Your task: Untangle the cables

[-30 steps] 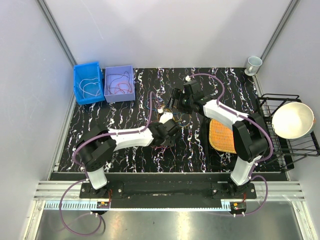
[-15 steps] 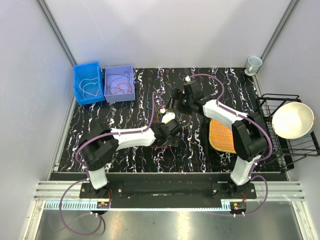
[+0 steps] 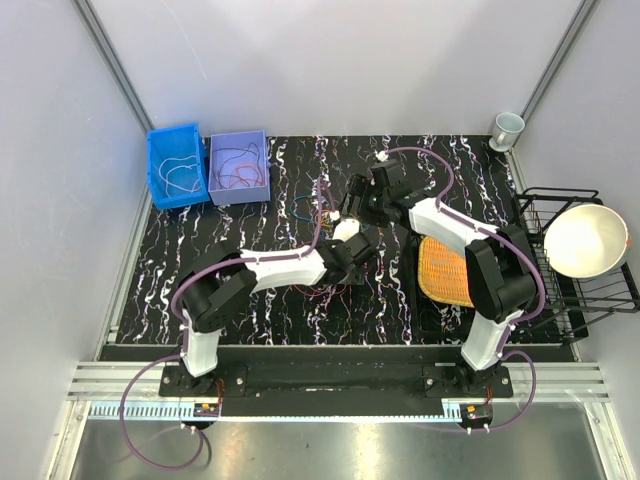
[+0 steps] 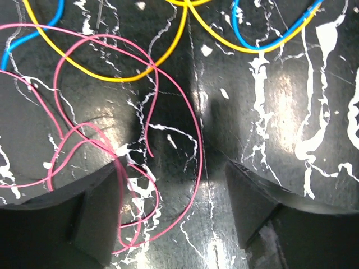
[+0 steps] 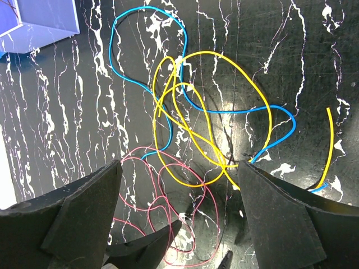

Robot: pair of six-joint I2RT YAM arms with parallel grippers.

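A tangle of thin cables lies mid-table: a yellow cable [image 5: 216,117] looped over a blue cable [image 5: 146,28], and pink cable loops [image 5: 185,218] nearer the arms. In the top view the tangle [image 3: 318,215] lies beneath and to the left of the two grippers. My left gripper [image 4: 175,168] is open just above the table; pink cable [image 4: 193,151] lies between its fingers and runs under the left finger [image 4: 84,224]. It sits at mid-table [image 3: 347,262]. My right gripper [image 5: 179,168] is open and empty above the tangle, shown in the top view [image 3: 348,207].
A blue bin [image 3: 152,170] and a purple bin [image 3: 238,136] at the back left hold more cables. An orange woven mat [image 3: 445,272] lies right of centre. A wire rack [image 3: 560,195] with a white bowl [image 3: 585,240] stands at the right, a cup [image 3: 507,127] behind.
My left arm has stretched further right and forward, bringing its gripper under the right gripper and over the pink loops. The right gripper has shifted slightly.
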